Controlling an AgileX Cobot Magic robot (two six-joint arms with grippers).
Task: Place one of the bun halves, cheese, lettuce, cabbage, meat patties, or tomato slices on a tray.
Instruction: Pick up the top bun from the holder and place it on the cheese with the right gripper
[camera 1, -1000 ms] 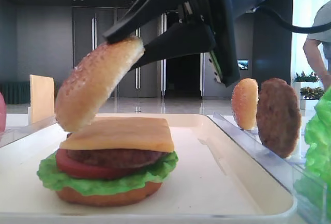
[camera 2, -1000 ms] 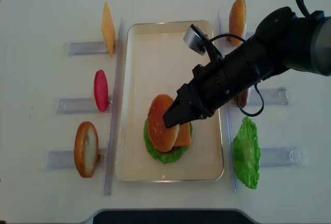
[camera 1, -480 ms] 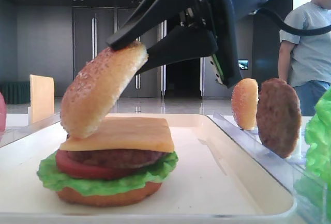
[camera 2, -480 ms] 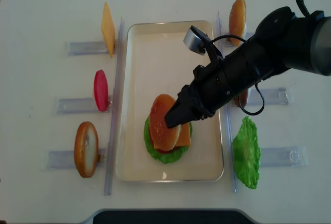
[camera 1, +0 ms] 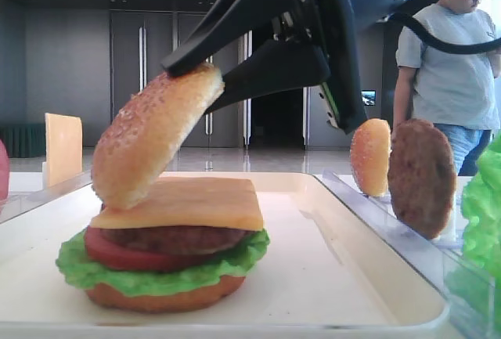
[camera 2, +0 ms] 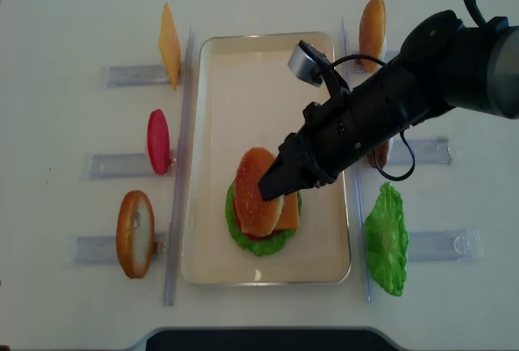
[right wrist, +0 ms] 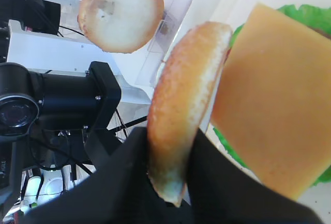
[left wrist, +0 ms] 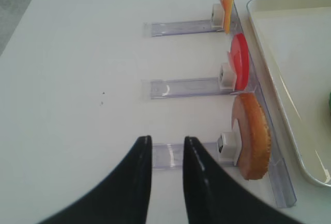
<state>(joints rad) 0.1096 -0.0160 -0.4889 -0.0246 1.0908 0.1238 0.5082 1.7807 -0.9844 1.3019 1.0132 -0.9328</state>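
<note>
My right gripper (camera 1: 215, 81) clamped its fingers (right wrist: 129, 177) on a tilted bun half (camera 1: 153, 139), resting on the cheese (camera 1: 188, 202) in the tray (camera 2: 243, 51). Only the wrist view showed my left gripper (left wrist: 166, 154), fingers slightly parted, holding nothing.

Light is bright and even, falling from above with only soft, faint shadows on the white table (camera 2: 73, 270), which is nearly washed out in the overhead view. In the low view the hall behind the right gripper (camera 1: 215, 81) is dim, with strong daylight at the right edge. Right in front of the wrist cameras both grippers' fingers (left wrist: 135, 182) look blurred, perhaps from closeness.
</note>
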